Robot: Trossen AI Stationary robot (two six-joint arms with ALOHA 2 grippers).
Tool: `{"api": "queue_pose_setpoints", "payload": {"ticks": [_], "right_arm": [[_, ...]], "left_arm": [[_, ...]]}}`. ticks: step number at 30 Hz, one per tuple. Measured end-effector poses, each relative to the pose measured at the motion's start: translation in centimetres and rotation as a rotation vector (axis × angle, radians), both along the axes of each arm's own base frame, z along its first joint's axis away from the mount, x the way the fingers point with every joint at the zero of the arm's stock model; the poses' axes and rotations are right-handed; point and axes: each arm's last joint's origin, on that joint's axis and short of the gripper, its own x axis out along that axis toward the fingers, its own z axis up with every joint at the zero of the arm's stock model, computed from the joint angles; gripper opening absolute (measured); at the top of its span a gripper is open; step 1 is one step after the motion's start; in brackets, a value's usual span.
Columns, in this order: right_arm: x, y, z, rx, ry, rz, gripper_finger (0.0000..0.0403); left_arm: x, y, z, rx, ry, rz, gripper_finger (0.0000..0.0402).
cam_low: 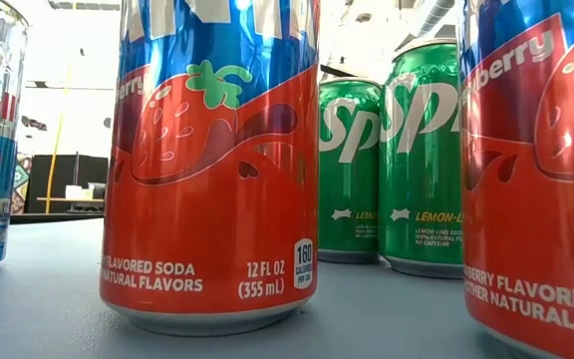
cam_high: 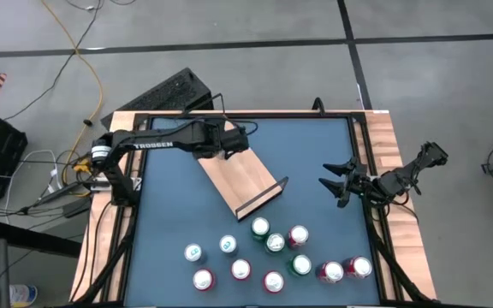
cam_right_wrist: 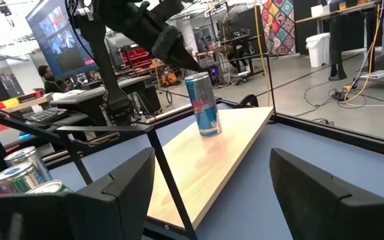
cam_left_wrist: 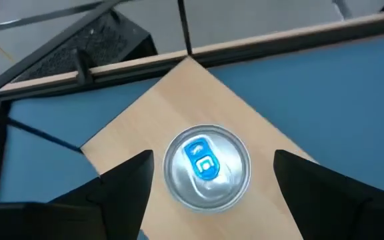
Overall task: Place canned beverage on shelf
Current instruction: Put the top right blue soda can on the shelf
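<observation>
- The left gripper (cam_left_wrist: 209,193) hangs directly above a slim silver-and-blue energy-drink can (cam_left_wrist: 207,167); its two dark fingers (cam_left_wrist: 122,187) stand spread, one on each side of the can's silver top, with a visible gap on both sides, so nothing is pinched.
- In the high view the left gripper (cam_high: 229,141) sits over the far end of the shelf, its dark arm reaching in from the table's left edge.
- The can (cam_right_wrist: 203,105) stands upright on the flat light-wood shelf board with thin black end rails (cam_right_wrist: 212,157), near the board's far end, close to the rear of the table.
- The shelf (cam_high: 245,181) lies at a slant on the blue table top (cam_high: 323,162), between the two arms, with one black rail at its near end.
- The right gripper (cam_high: 336,182) waits near the table's right edge, well apart from the shelf, pointing toward it; its fingers (cam_right_wrist: 122,183) are spread and hold nothing.
- A cluster of upright soda cans (cam_high: 272,252) stands near the front of the table, in front of the shelf's near end, with red, green and silver-blue ones among them.
- In the low view a red strawberry soda can (cam_low: 212,160) fills the foreground, with green lemon-lime cans (cam_low: 387,165) behind it.
- A light-wood edging (cam_high: 388,145) frames the table.
</observation>
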Motion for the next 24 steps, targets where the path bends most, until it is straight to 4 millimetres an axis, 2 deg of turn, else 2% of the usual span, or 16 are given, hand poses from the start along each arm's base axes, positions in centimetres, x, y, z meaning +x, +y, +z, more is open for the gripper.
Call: {"api": "queue_pose_setpoints", "payload": {"ticks": [4,14,24], "right_arm": [[0.0,0.0,0.0,0.000,0.000,0.000,0.0282],[0.0,0.0,0.0,0.000,0.000,0.000,0.0282],[0.0,0.0,0.0,0.000,0.000,0.000,0.0282]], "left_arm": [[0.0,-0.7,-0.3,0.025,0.005,0.034,0.0294],[1.4,-1.2,-2.4,0.020,0.038,0.033,0.0294],[1.5,-1.3,-2.7,0.017,0.047,0.044,0.0294]]}}
